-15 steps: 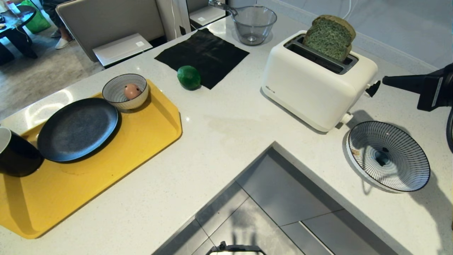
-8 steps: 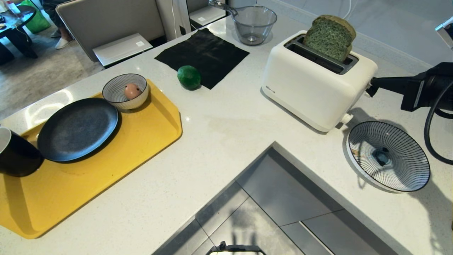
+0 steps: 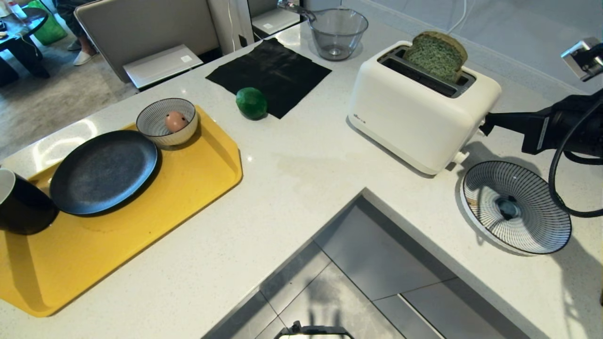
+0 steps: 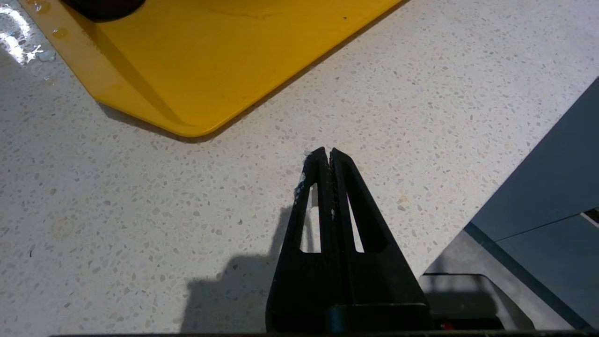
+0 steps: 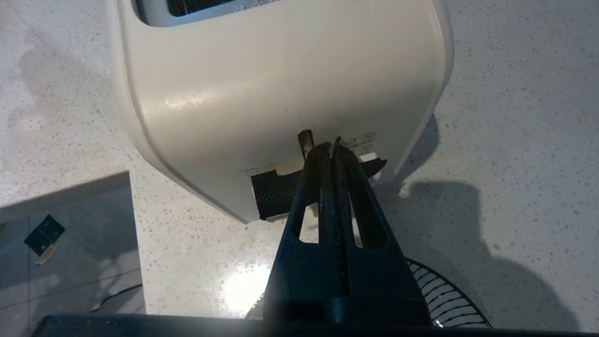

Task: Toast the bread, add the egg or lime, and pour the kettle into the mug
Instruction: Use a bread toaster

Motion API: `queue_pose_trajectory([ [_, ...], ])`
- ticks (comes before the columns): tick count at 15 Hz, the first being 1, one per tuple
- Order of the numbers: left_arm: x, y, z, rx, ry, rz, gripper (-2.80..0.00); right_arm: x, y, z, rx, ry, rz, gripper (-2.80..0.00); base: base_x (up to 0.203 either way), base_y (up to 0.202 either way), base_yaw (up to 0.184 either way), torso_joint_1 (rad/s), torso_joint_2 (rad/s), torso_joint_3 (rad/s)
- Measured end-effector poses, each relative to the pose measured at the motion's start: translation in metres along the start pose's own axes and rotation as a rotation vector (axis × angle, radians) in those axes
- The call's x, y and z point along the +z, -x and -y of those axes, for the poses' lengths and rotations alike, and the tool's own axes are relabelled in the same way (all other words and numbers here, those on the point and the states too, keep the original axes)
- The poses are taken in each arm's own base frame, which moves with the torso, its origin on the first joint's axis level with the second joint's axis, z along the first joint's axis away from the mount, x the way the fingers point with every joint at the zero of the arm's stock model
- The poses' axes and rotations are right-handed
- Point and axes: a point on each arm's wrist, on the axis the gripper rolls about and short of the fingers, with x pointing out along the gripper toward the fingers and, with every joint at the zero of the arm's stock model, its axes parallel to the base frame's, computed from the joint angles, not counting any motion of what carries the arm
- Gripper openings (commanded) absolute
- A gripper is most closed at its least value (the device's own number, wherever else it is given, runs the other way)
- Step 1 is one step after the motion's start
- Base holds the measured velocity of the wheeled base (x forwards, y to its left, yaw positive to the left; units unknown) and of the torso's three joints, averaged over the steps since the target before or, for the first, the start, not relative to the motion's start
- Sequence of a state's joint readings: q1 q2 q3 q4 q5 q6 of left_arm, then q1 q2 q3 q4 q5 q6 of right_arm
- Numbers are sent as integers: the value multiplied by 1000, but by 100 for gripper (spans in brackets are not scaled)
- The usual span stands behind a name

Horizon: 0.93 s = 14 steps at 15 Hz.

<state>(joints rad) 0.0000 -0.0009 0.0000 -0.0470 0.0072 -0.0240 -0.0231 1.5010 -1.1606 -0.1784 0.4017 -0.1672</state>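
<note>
The green bread (image 3: pixel 435 55) stands in the far slot of the white toaster (image 3: pixel 414 113), partly sunk. My right gripper (image 3: pixel 485 128) is shut with nothing held, and its tips rest on the toaster's black lever (image 5: pixel 273 193) low on the end face; the gripper (image 5: pixel 330 147) covers the lever's middle. The lime (image 3: pixel 251 102) lies at the edge of a black cloth. An egg (image 3: pixel 175 121) sits in a small striped bowl. The black mug (image 3: pixel 21 205) stands at the tray's left end. The kettle is out of view. My left gripper (image 4: pixel 327 152) is shut over bare counter.
A yellow tray (image 3: pixel 188 188) holds a black plate (image 3: pixel 103 170) and the striped bowl (image 3: pixel 155 127). A striped plate (image 3: pixel 516 207) lies right of the toaster, under my right arm. A glass bowl (image 3: pixel 337 32) stands at the back. The counter's inner edge (image 3: pixel 362 193) drops to floor.
My right gripper has moved left and down onto the toaster's lever. The lever has gone down and the bread has sunk lower in its slot.
</note>
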Motion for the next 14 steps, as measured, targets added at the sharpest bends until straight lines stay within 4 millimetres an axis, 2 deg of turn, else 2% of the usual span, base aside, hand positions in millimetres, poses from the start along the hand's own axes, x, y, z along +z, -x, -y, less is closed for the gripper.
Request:
queue_pose_trajectory([
  [14,0,0,0,0,0,0,-280,-26,-20,7,26,-10,-67,-280,0,0,0,0,0,0],
])
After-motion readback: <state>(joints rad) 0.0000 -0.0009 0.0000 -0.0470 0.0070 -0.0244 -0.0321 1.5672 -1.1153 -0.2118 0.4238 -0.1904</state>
